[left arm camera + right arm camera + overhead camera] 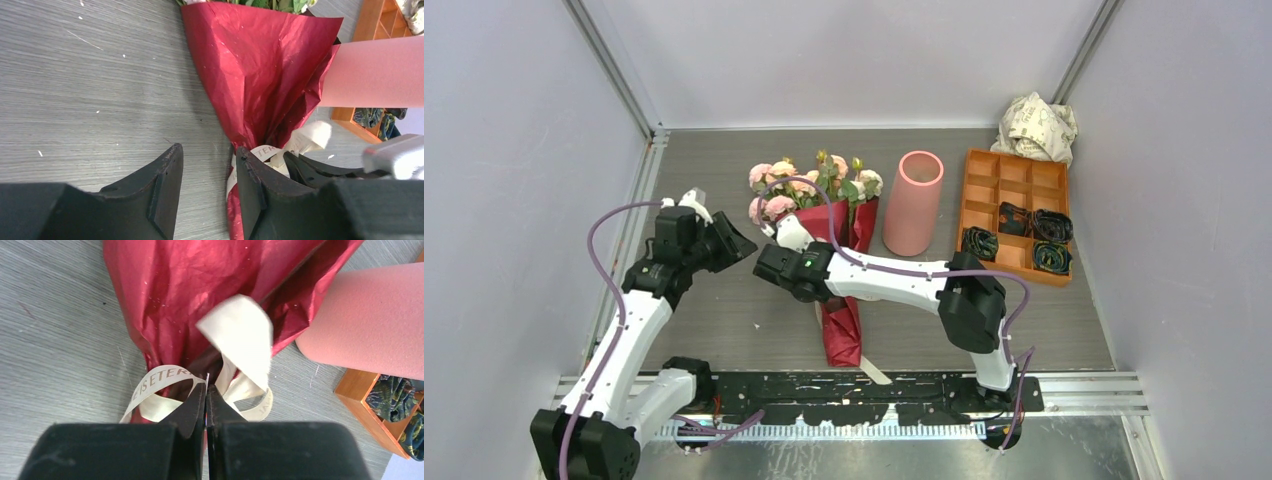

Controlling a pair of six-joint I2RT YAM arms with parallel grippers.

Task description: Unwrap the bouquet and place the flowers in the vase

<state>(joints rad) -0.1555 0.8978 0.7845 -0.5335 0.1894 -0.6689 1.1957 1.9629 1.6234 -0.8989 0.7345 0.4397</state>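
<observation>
Right gripper (206, 390): we saw black jaws pressed shut on the printed cream ribbon (240, 335).
Left gripper (207, 180): half-spread, empty, beside that ribbon.
Room: bare grey wood-grain table (90, 100) lay left; matte pink cylindrical vase (913, 203) crowded right.
Bouquet (260, 75): crinkled dark red paper cone, lying flat, roses (784, 185) rearward.

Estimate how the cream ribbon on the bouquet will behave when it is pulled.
The ribbon is probably floppy: its loops curl loosely beside the red paper. It looks thin and flat, so likely very light. Its smooth face suggests it could slip from the shut right tool.
</observation>
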